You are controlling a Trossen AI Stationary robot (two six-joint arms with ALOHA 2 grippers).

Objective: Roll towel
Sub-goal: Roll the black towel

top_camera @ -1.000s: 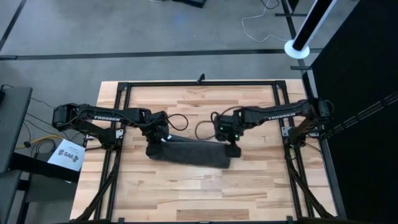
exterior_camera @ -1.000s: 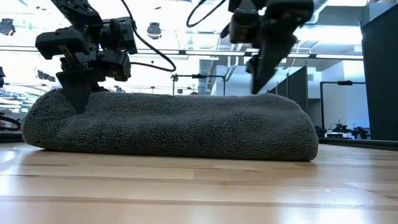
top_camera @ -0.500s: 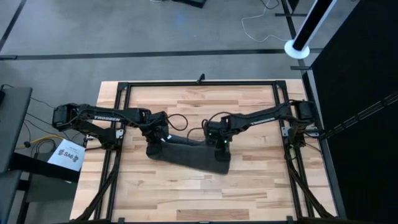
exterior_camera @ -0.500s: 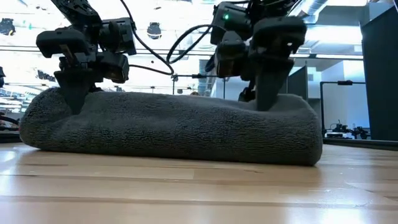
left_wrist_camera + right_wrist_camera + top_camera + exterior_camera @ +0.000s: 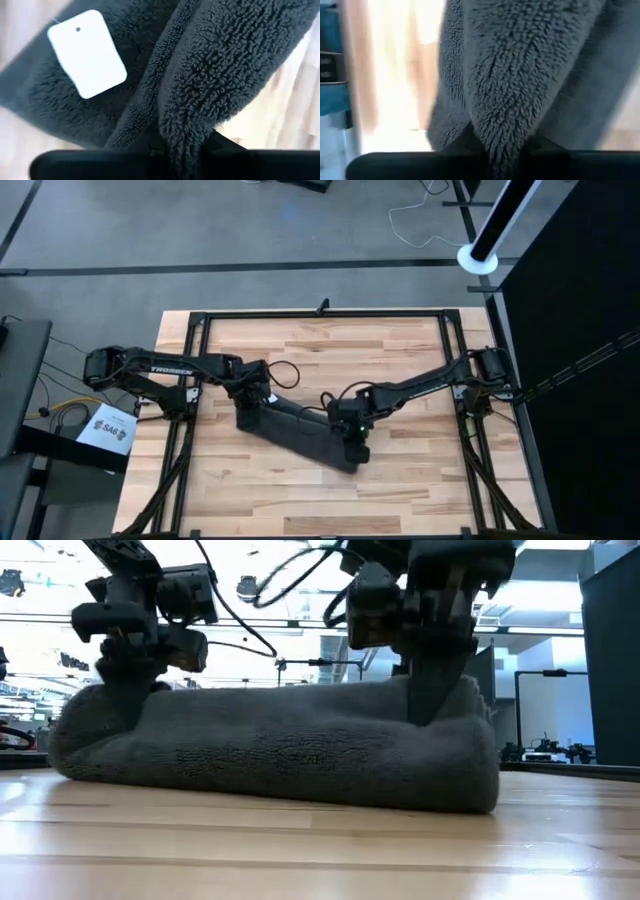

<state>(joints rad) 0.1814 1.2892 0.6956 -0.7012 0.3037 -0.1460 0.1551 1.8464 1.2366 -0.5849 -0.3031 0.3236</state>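
Note:
The dark grey towel [image 5: 300, 432] lies as a thick roll on the wooden table, slanting from far left to near right. In the low view the towel [image 5: 270, 750] rests on its underside. Its white label [image 5: 87, 52] shows in the left wrist view. My left gripper [image 5: 256, 402] is shut on the roll's left end. My right gripper [image 5: 352, 444] is shut on its right end. In the low view my left gripper [image 5: 122, 692] and my right gripper [image 5: 430, 705] both stand on top of the roll. My left gripper pinches a raised fold of terry [image 5: 181, 131] at the roll's left end between its two fingers, coming from above and pointing down. That end rests on the table. My right gripper pinches a ridge of the towel [image 5: 499, 131] near the roll's right end [image 5: 440, 720] between its two fingers, from above. The cloth bunches up at the fingers, and the roll's underside stays on the table.
A black metal frame [image 5: 320, 313] runs around the tabletop. Bare wood [image 5: 330, 500] lies between the roll and the near edge, and more [image 5: 330, 345] toward the far edge. Cables loop behind the grippers [image 5: 290, 375].
My right gripper has come down onto the towel's right end and gone toward the near edge and a little left, dragging that end along. The roll, which lay nearly level across the table, now slants. Its left end under my left gripper has stayed.

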